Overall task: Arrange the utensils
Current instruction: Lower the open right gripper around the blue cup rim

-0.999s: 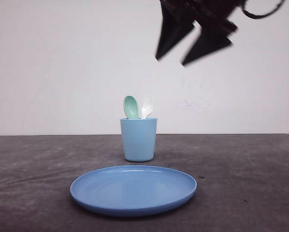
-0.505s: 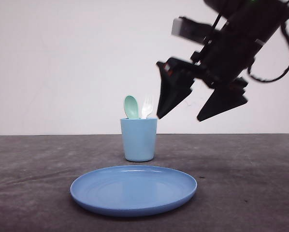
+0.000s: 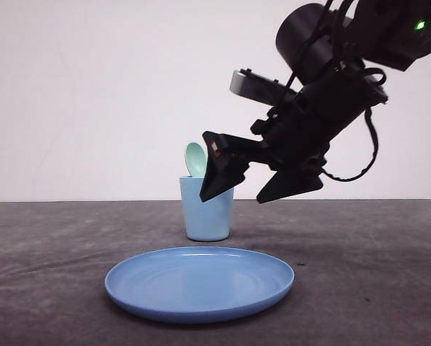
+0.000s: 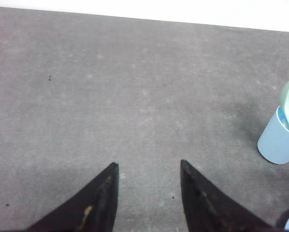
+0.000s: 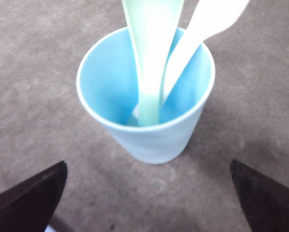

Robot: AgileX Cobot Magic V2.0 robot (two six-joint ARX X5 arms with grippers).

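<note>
Cup (image 3: 207, 209), light blue, upright on the dark table (image 3: 50, 245) toward its far edge, behind the blue plate (image 3: 199, 282), which lies nearer the front edge. Both utensils stand in the cup: the mint-green spoon (image 3: 195, 159), bowl uppermost, and the white fork (image 5: 202, 29), whose handle leans against the rim beside the spoon in the right wrist view. Their long axes run nearly vertical, handles down inside the cup. The right gripper (image 3: 248, 189) hangs tilted, fingers pointing down and toward the cup, one fingertip overlapping the cup's rim in the front view; whether it touches cannot be told from that angle. Its jaws are spread wide and hold nothing; in the right wrist view (image 5: 149, 193) the cup sits between and beyond the two fingertips, apart from both. The left gripper (image 4: 149, 169), also parted and empty, hovers over bare table with the cup well off to one side, so the right arm is clearly the nearer. Judgement: the coming grasp turns on the utensils projecting upward from the rim, requiring the spread fingers to close across a handle or bowl from the side.
</note>
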